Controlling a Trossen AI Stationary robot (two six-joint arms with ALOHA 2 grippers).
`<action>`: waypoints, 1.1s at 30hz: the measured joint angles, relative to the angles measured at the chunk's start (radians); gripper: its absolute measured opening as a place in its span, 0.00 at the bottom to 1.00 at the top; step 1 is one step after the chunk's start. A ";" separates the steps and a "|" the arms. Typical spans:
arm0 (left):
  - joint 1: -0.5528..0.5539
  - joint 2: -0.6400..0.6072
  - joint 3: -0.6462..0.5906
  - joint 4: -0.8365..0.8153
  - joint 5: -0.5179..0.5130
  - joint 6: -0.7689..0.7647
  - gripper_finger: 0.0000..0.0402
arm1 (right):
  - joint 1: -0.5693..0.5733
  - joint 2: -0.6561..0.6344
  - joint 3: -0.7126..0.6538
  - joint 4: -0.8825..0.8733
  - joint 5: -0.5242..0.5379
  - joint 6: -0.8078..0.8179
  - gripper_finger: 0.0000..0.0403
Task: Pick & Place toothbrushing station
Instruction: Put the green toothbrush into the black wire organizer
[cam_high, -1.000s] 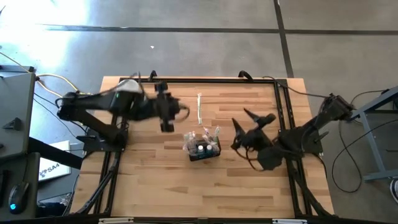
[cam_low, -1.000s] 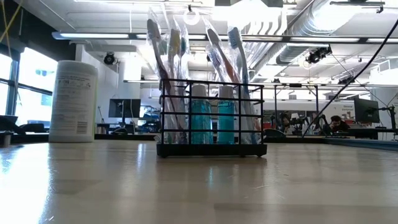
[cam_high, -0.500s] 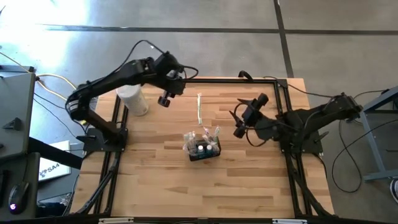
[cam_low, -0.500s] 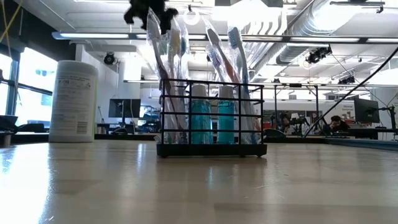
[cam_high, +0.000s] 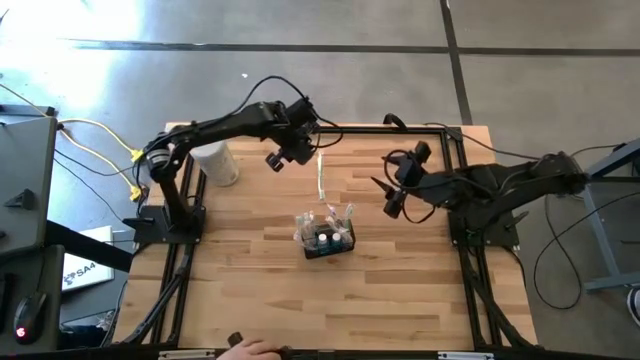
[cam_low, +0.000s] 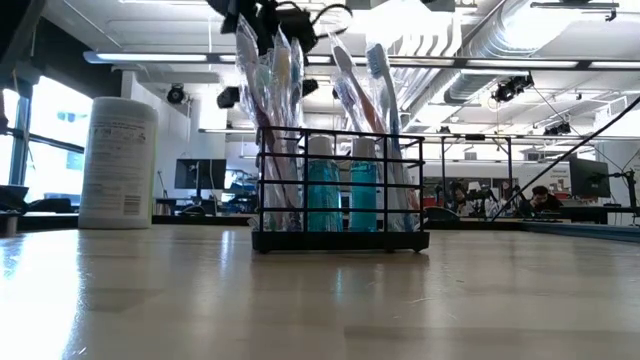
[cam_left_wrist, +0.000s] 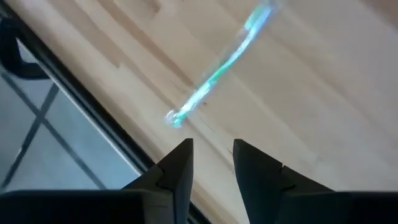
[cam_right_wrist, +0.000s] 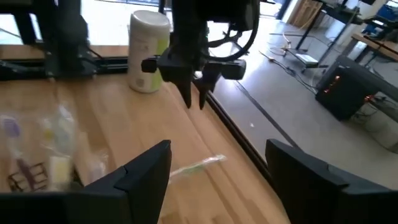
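The toothbrushing station (cam_high: 328, 240), a small black wire holder with wrapped toothbrushes and teal tubes, stands mid-table and fills the low view (cam_low: 340, 190). A loose wrapped toothbrush (cam_high: 320, 176) lies flat on the wood beyond it, toward the far edge. My left gripper (cam_high: 290, 152) hangs above the table by that toothbrush's far end (cam_left_wrist: 177, 117), pointing steeply down, fingers (cam_left_wrist: 180, 163) narrowly open with nothing between them. My right gripper (cam_high: 390, 197) hovers right of the station, open wide (cam_right_wrist: 227, 180), and faces the left gripper (cam_right_wrist: 194, 93).
A tall white canister (cam_high: 215, 160) stands at the far left of the table, left of my left gripper. A black frame rail (cam_left_wrist: 118, 134) runs along the far edge, just under the left fingers. A person's hand (cam_high: 250, 350) shows at the near edge.
My left gripper has swung from beside the canister toward the far edge and rightward, sinking and rolling, and now hangs by the loose toothbrush's far end. My right gripper has drawn toward the far edge and turned to point at the left gripper. The station has stayed put.
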 joint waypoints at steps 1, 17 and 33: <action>0.006 0.010 0.000 0.012 -0.011 0.005 0.27 | -0.005 -0.009 0.000 -0.012 0.001 0.000 0.63; 0.010 0.055 0.002 0.155 0.235 0.045 0.27 | -0.176 -0.018 0.000 -0.102 -0.116 0.025 0.63; 0.010 0.177 0.001 0.200 0.143 0.026 0.43 | -0.263 -0.018 0.000 -0.121 -0.178 -0.012 0.63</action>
